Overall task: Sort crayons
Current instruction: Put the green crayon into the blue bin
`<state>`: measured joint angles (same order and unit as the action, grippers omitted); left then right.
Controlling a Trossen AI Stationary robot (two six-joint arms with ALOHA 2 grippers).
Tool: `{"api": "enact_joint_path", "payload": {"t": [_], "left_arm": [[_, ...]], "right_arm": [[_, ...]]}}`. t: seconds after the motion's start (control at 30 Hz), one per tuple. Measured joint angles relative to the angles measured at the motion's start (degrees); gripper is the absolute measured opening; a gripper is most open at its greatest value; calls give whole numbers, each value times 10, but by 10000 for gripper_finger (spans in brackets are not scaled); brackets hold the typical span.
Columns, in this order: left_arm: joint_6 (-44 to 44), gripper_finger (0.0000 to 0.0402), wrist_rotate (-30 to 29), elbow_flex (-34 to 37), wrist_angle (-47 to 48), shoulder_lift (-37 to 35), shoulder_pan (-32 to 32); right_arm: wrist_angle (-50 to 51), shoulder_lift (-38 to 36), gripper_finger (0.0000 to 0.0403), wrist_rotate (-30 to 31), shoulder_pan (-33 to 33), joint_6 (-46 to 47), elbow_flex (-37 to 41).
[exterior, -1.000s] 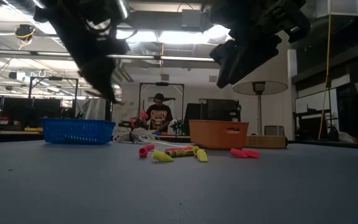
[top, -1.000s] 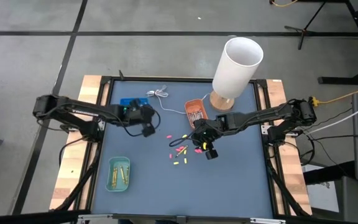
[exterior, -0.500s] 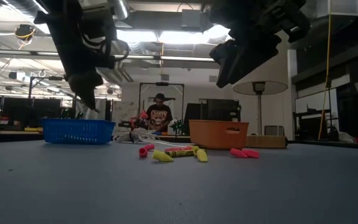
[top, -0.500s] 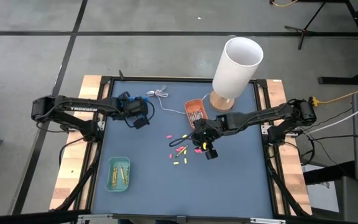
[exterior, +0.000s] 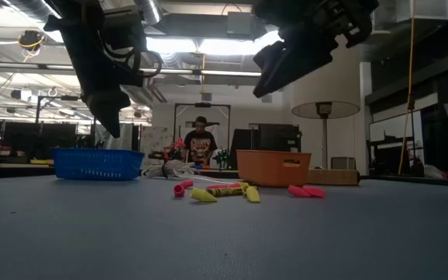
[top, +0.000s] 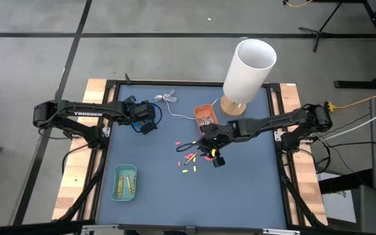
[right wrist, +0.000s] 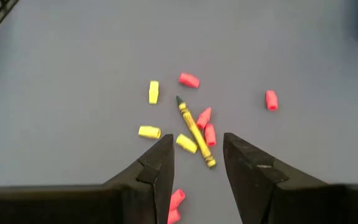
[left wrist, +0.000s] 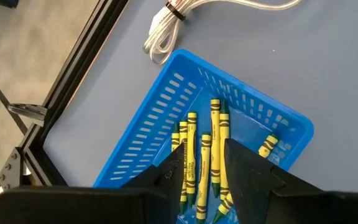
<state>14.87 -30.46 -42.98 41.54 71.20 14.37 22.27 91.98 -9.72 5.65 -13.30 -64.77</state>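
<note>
From above, the left gripper (top: 146, 125) hangs over the blue basket (top: 136, 108) at the far left of the tabletop (top: 240, 189); the basket is mostly hidden under the arm there, but the left wrist view looks straight into it (left wrist: 160, 124) and shows several yellow crayons (left wrist: 199, 155) lying side by side inside; the left fingers (left wrist: 173, 168) stand apart with nothing between them. That same wrist view catches a coiled white cable (left wrist: 166, 28) lying just beside the basket.

The right gripper (top: 215, 156) hovers above the scatter of loose pieces near the middle of the tabletop; its wrist view shows the fingers (right wrist: 160, 165) spread and empty, and below them one full yellow crayon (right wrist: 195, 130) among short pink stubs (right wrist: 189, 79) and short yellow stubs (right wrist: 153, 91); in the high view these are only coloured specks.

The low view sets the blue basket (exterior: 98, 164) and an orange tray (exterior: 274, 167) side by side on the far part of the tabletop, with the loose pieces (exterior: 222, 190) in front; a person sits in the room behind. Only the high view shows a green tray (top: 125, 183) holding yellow crayons near the front left, and a white lamp (top: 248, 72) at the far edge.
</note>
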Motion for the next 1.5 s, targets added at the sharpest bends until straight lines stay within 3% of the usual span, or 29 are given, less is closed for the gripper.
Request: {"api": "enact_joint_path", "payload": {"t": [0.63,1.5], "left_arm": [[1,99,1,0,-14,0,0],[1,99,2,-1,-19,0,0]], "right_arm": [[-231,0,136,24,0,1,152],[-309,148,136,69,0,-2,148]]}}
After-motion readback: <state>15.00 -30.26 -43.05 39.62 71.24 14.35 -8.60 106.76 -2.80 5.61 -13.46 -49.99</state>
